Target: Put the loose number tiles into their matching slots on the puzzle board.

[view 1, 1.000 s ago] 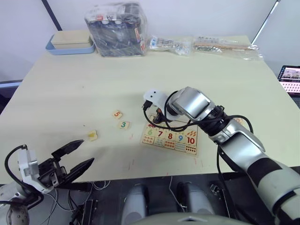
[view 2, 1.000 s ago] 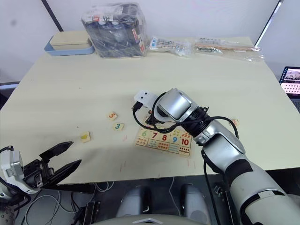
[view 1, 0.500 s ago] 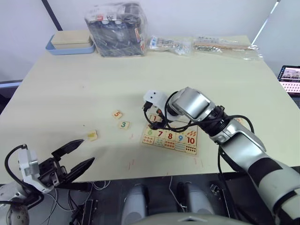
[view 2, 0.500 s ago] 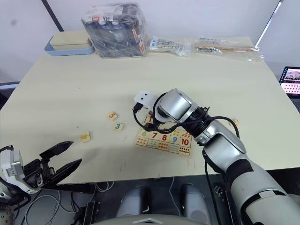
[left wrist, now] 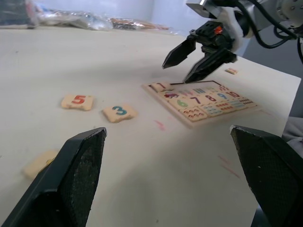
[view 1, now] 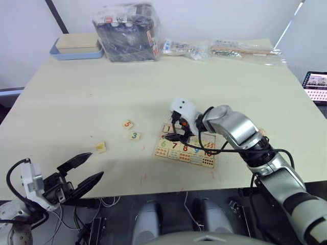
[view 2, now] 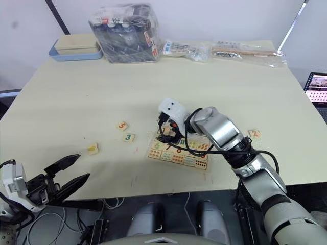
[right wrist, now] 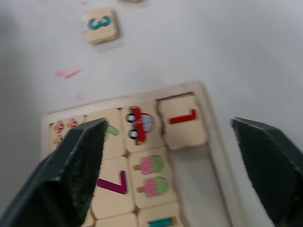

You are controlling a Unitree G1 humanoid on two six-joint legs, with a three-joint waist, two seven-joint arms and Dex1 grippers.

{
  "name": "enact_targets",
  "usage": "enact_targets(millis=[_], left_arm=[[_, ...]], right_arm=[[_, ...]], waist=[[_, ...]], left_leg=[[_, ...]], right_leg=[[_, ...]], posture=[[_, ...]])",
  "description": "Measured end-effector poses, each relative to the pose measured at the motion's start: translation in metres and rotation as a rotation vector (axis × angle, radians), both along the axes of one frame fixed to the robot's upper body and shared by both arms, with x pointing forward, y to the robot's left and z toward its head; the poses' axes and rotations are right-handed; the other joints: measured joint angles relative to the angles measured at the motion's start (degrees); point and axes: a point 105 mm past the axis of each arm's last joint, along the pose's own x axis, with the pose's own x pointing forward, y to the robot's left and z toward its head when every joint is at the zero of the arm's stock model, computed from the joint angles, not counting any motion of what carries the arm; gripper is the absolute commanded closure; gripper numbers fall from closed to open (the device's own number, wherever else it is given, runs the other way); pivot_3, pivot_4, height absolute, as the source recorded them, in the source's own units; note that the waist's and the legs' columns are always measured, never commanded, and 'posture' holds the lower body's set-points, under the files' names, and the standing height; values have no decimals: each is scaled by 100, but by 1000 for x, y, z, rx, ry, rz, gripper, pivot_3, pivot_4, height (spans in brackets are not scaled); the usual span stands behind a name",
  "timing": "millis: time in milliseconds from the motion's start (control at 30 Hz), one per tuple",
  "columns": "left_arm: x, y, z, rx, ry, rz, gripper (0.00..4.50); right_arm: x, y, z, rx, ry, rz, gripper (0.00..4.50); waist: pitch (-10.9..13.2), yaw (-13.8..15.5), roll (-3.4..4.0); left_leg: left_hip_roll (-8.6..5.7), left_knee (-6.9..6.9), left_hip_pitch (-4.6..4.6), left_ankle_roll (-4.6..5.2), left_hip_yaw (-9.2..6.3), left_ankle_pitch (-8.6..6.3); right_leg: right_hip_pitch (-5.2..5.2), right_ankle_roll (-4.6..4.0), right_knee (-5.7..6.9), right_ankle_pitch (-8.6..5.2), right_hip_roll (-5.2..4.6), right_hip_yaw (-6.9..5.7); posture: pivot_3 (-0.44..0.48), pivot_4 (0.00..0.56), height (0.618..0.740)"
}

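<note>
Right gripper hovers spread and empty above the puzzle board, tile 1 seated crooked in its corner slot; recommend pressing it flush. Left gripper idles agape, empty.

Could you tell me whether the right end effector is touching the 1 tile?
Apart: in the left wrist view, the right end effector hangs open above the 1 tile.

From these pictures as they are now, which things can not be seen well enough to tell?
- Puzzle board: in the eye views the right gripper and its cable cover the upper rows.
- Tile near the table's left edge: digit too small to read.
</note>
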Motion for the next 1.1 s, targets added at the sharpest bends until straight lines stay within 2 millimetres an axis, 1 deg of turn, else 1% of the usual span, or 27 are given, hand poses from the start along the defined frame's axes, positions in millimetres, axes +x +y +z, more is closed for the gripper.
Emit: enact_targets(millis=[67, 100, 133, 167, 200, 233, 633, 933, 1100], left_arm=[[1, 0, 1, 2, -2, -3, 0], [1, 0, 1, 2, -1, -3, 0], [1, 0, 1, 1, 1, -2, 0], [1, 0, 1, 0, 2, -1, 0], [2, -1, 2, 0, 3, 2, 0], [2, -1, 2, 0, 2, 2, 0], [9, -13, 12, 10, -12, -9, 0], [14, -25, 21, 14, -17, -12, 0], [14, -25, 21, 12, -8, -4, 0]], right_arm=[[2, -2, 3, 13, -9, -14, 2409], [3, -3, 3, 12, -11, -21, 3003], [4, -5, 2, 9, -8, -25, 3481], [4, -5, 1, 7, -6, -28, 3797], [5, -6, -1, 6, -3, -31, 4395], [5, -6, -1, 6, -2, -32, 4462], [7, -9, -16, -45, 22, -43, 4462], [7, -9, -23, -81, 27, -41, 4462], [7, -9, -24, -84, 32, -37, 4462]], waist=[[0, 0, 0], [0, -1, 0], [-1, -1, 0], [-1, 0, 0], [-1, 1, -1], [-1, 1, -1], [-1, 5, -1], [-3, 8, -3], [-2, 8, -3]], left_leg=[[3, 0, 3, -1, -2, 1], [3, 0, 2, -2, -2, 1], [3, -1, 1, -1, -1, 1], [3, -1, 0, -2, -1, 1], [3, -1, -2, -2, 0, 1], [3, -1, -2, -2, 0, 1], [2, 0, -2, -1, -1, 1], [2, 0, -2, -2, 0, 1], [2, -1, -2, -2, 0, 1]], right_leg=[[0, -9, 1, -5, 4, -1], [0, -10, 1, -5, 4, -1], [0, -10, 1, -5, 4, 0], [0, -10, 0, -5, 4, -1], [1, -11, -1, -5, 3, 0], [1, -11, -1, -5, 3, 0], [2, -10, -1, -4, 3, 0], [2, -9, -1, -4, 3, 0], [2, -9, -1, -4, 3, 0]], posture=[[0, 150, 740], [0, 150, 740], [0, 150, 740], [0, 150, 740], [0, 150, 740], [0, 150, 740], [0, 150, 740], [0, 150, 740], [0, 150, 740]])
